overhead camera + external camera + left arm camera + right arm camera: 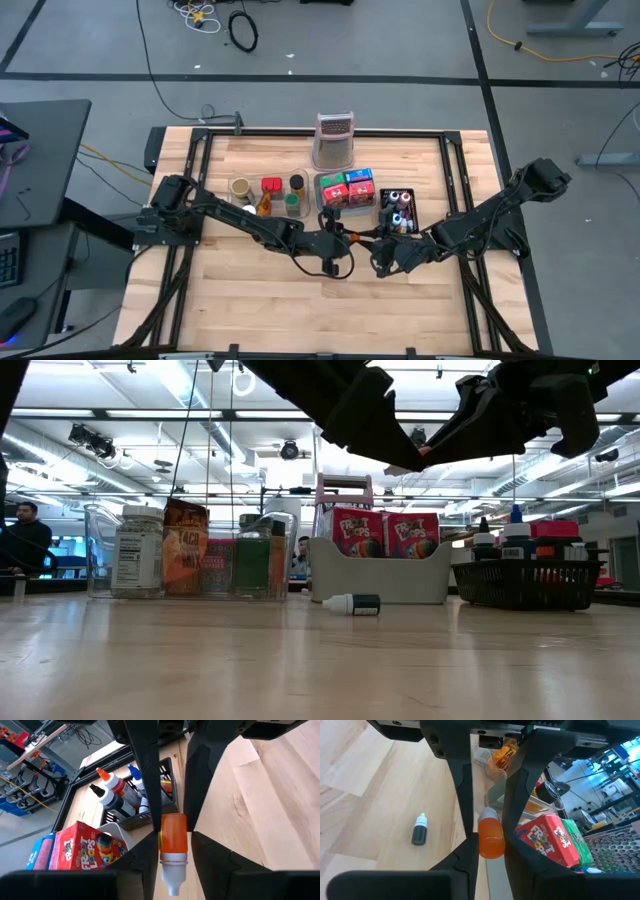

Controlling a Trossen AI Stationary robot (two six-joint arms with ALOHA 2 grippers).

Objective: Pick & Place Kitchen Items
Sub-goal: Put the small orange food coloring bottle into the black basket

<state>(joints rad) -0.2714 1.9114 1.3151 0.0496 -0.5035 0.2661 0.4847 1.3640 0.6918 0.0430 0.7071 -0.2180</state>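
Both end effectors [362, 240] on one orange bottle [173, 851], mid-table

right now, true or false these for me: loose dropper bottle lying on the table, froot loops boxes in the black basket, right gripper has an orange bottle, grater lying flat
1. A small dark dropper bottle lies on its side on the bare table. True.
2. The Froot Loops boxes sit in the black basket. False: they stand in the grey tray.
3. The orange bottle sits between the fingers of the right gripper, above the table. True.
4. The metal grater lies flat. False: it stands upright at the far edge of the table.
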